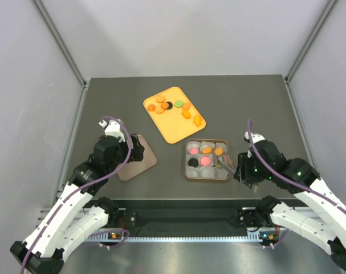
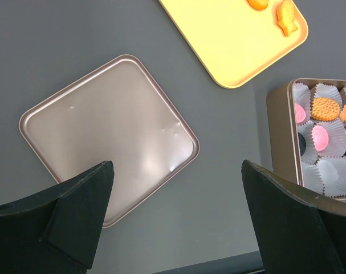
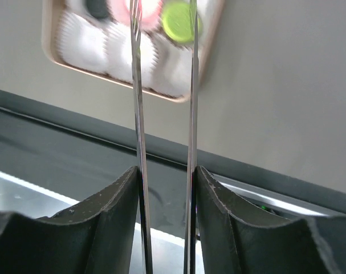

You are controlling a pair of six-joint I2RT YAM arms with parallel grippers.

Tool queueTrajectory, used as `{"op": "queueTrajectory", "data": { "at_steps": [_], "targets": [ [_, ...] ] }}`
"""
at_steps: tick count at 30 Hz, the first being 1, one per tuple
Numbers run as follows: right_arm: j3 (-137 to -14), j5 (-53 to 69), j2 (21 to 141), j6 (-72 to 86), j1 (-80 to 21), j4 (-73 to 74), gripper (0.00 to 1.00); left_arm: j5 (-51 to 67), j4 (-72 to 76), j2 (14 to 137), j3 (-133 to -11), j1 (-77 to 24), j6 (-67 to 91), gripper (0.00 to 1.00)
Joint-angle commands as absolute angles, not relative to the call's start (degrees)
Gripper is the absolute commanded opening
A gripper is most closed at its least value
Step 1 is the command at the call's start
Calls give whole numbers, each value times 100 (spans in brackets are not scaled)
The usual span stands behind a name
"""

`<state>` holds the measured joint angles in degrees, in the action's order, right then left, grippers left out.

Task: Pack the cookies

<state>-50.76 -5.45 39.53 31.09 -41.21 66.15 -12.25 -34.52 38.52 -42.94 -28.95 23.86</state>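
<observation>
Tongs run out at 10 o'clock from our right claw, which is clamped on their blades. A green cookie sits between the tips over a cup at the tin's right edge; pinched or resting, we cannot tell. Our left claw gapes over the lid, farther off. Other cookies lie on the tray, 11 o'clock from the tin.

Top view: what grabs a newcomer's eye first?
The yellow tray mid-table, scattered with bright cookies. Just nearer, right of centre, the square tin of white paper cups, several already filled. The right gripper clamps metal tongs whose tips reach over the tin beside a green cookie.
</observation>
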Motion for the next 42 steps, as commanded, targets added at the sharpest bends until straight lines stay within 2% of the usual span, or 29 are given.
{"op": "queueTrajectory", "data": {
  "at_steps": [1, 6, 17, 31, 35, 42],
  "targets": [
    [-5730, -431, 4086, 3015, -4131, 6329, 42, -1204, -3331, 3850, -4280, -2918, 2347, 99],
    [-6423, -509, 4850, 2681, -4131, 5715, 43, -1213, -3322, 3876, -4280, -2918, 2347, 99],
    [-8015, -581, 7565, 1811, -3788, 4264, 42, -1257, -3340, 3894, -4280, -2918, 2355, 99],
    [-10396, -817, 10913, 1135, -3586, 3832, 38, -1362, -3366, 3902, -4289, -2918, 2382, 99],
    [-10906, -1089, 11381, 1020, -3586, 3929, 39, -1371, -3366, 3902, -4280, -2918, 2382, 99],
    [-11100, -1230, 11672, 975, -3586, 3999, 39, -1345, -3366, 3946, -4289, -2918, 2382, 99]
  ]
}}
